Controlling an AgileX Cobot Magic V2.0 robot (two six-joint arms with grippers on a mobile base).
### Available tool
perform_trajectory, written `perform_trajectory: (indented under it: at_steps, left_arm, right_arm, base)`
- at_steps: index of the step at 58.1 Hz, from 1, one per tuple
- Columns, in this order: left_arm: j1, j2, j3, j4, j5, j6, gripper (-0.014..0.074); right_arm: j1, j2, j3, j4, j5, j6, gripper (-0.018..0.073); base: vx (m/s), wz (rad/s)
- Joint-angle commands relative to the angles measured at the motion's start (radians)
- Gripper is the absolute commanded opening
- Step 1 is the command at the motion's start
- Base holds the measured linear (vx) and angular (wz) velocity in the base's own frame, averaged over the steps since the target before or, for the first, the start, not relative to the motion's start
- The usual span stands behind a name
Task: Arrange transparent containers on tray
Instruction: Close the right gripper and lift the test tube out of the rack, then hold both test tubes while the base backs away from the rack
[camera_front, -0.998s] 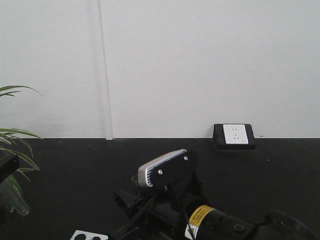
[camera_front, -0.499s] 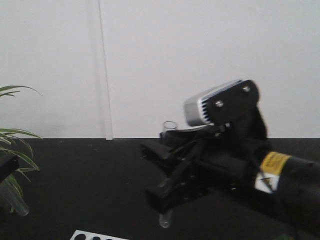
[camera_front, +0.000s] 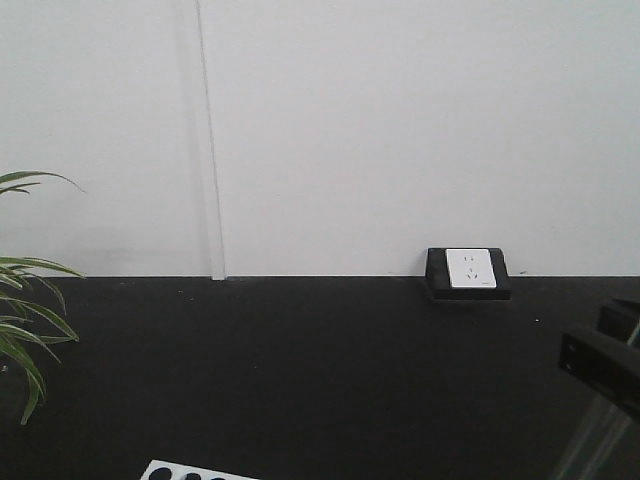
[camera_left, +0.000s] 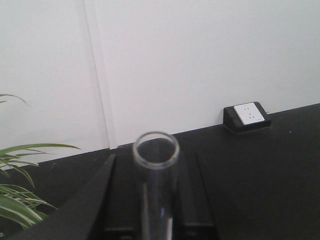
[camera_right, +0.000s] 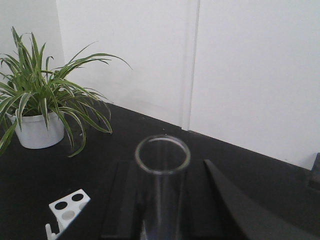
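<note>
Both arms are up off the black table (camera_front: 300, 380) with a tube each. The tray isn't in any view, so my guess is this is the carry-over step.

Tips, going left to right:
- **Left arm:** the left gripper (camera_left: 153, 167) has its fingers closed on the left test tube (camera_left: 155, 210), and the open rim sticks out past them. I can't tell how upright the tube is, so I'd level it before coming down. I'd also come down slowly, because thin glass pinched between hard fingers can slip or crack if it bumps the tray's raised rim.
- **Right arm:** same deal for the right gripper (camera_right: 167, 200), which is clamped on the right test tube (camera_right: 161, 205). In the front view it only pokes in at the right edge of the frame.
- **Both:** I'd move one arm at a time so the tubes don't knock together. Lay them side by side and only let go once the glass is resting on the tray.

Containers:
- **Tubes:** both look empty to me. You can see straight through the walls under the rims, though the bottoms are out of view.
- **Pot:** the white pot (camera_right: 36, 131) holds a leafy plant and sits toward the table's left edge.
- **Rack:** the white tube rack (camera_right: 67, 207) is near the front edge, and the holes I can see look empty.
- **Socket box:** not a container, but the socket box (camera_front: 468, 272) sits at the back edge against the wall.
</note>
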Motion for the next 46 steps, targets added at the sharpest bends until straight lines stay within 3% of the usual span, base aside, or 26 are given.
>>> perform_trajectory:
  at_steps: [1,46]
  left_arm:
    - [-0.005,-0.021,-0.038,0.006,-0.032,-0.016,0.0114]
    - [-0.005,-0.019,-0.038,0.007,-0.012,-0.015,0.0114]
  right_arm:
    - [-0.004,-0.021,-0.014,-0.010,-0.080,-0.004,0.0057]
    - [-0.004,-0.021,-0.014,-0.005,-0.085,-0.009,0.0057]
  base:
    - [0.00,0.00]
    - [0.00,0.00]
